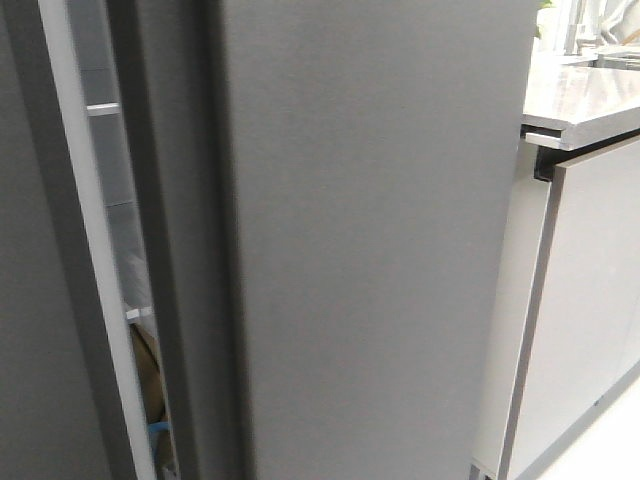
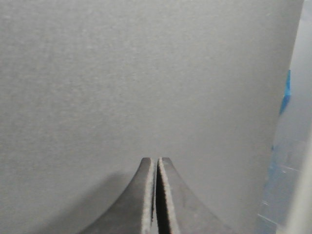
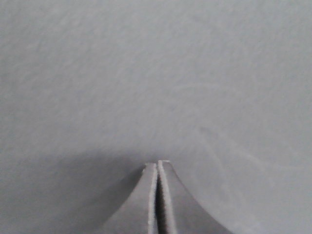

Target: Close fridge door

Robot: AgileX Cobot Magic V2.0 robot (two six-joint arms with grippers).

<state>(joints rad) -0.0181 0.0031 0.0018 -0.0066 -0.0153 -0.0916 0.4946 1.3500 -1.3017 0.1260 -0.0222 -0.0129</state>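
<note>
The fridge door (image 1: pixel 380 240) is a tall matte dark-grey panel that fills the middle of the front view. Its thick dark edge (image 1: pixel 185 250) faces left. It stands ajar: a narrow gap (image 1: pixel 120 250) beside that edge shows white lining, clear shelves and some contents low down. Neither gripper shows in the front view. My left gripper (image 2: pixel 157 160) is shut and empty, its tips close to a flat grey door face (image 2: pixel 146 73) whose edge lies near a pale blue-tinted strip (image 2: pixel 287 146). My right gripper (image 3: pixel 157 163) is shut and empty, its tips right at a plain grey face (image 3: pixel 156 73).
A second dark-grey door (image 1: pixel 25 300) stands at the far left. Pale grey glossy cabinet doors (image 1: pixel 590 300) under a shiny countertop (image 1: pixel 580 100) stand to the right of the fridge.
</note>
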